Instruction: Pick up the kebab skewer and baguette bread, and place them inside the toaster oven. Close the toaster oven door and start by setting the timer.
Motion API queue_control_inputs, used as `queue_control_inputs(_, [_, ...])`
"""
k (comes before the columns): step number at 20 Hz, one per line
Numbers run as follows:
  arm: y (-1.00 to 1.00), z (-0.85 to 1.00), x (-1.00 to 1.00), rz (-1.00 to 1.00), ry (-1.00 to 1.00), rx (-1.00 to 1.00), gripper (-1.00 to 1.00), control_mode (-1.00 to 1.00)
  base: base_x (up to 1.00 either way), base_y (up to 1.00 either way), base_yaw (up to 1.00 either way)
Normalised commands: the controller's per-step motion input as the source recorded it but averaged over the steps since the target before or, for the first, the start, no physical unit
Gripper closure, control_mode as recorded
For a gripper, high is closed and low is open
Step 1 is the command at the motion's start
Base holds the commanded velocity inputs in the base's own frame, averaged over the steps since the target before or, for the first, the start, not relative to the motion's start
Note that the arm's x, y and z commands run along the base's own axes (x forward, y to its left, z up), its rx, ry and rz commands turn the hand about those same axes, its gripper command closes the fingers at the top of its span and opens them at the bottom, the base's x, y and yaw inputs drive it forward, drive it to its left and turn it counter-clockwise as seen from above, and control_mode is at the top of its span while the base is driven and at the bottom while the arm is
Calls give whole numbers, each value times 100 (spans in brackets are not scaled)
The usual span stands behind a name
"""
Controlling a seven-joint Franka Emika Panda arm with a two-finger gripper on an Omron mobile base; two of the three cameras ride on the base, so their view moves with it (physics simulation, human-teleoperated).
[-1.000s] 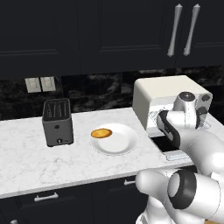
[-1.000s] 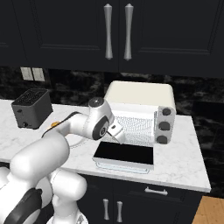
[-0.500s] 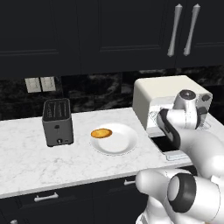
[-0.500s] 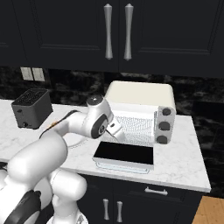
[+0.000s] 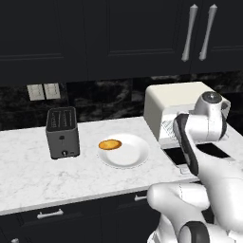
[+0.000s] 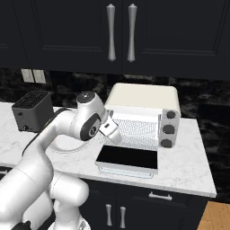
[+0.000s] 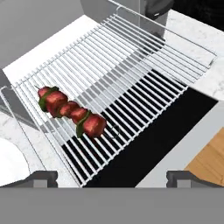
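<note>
Dark cabinets with long silver handles [image 6: 119,32] hang over a black marbled back wall, and below them runs a white marble desk [image 5: 28,175]. At its right end sits the toaster oven [image 6: 143,114], cream-white and boxy, with three round dark knobs [image 6: 169,128] stacked down its right side. The toaster oven door [image 6: 127,159] is dropped flat open toward the desk's front edge, dark glass facing up.

Seen from the hand view, the kebab skewer [image 7: 70,111] lies on the wire rack [image 7: 127,65] of the oven, near the rack's front left corner, its red-brown chunks set along the stick with bits of green between them. Nothing touches it.

White and thick, the arm reaches across in front of the oven's mouth, and the claw [image 6: 113,133] hangs just above the open door at the left side of the opening. Its two dark fingertips [image 7: 43,176] stand spread wide apart at the bottom of the hand view, with nothing between them.

Further left on the desk a white round plate [image 5: 128,152] carries the baguette bread [image 5: 110,144], a small golden-orange piece lying at the plate's left edge. Left of that again stands a dark grey slot toaster [image 5: 62,132], well apart from the oven. Two pale wall sockets [image 5: 44,91] sit on the back wall above it.
</note>
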Motion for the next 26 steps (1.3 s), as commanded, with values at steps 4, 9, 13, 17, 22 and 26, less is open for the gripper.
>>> queue_control_inputs(4, [96,6,-88,19,2,-13,-100,-100,0,0,0])
queue_control_inputs(9, [96,33,-54,42,0,-15,-100,-100,0,0,0])
queue_control_inputs(13, [100,25,-30,60,0,-16,-100,-100,0,0,0])
queue_control_inputs(17, [86,22,-2,64,0,-11,-100,-100,0,0,0])
queue_control_inputs(22, [63,1,1,71,0,-13,-100,-100,0,0,0])
queue_control_inputs(26, [34,-12,43,58,0,-24,-100,-100,0,0,0])
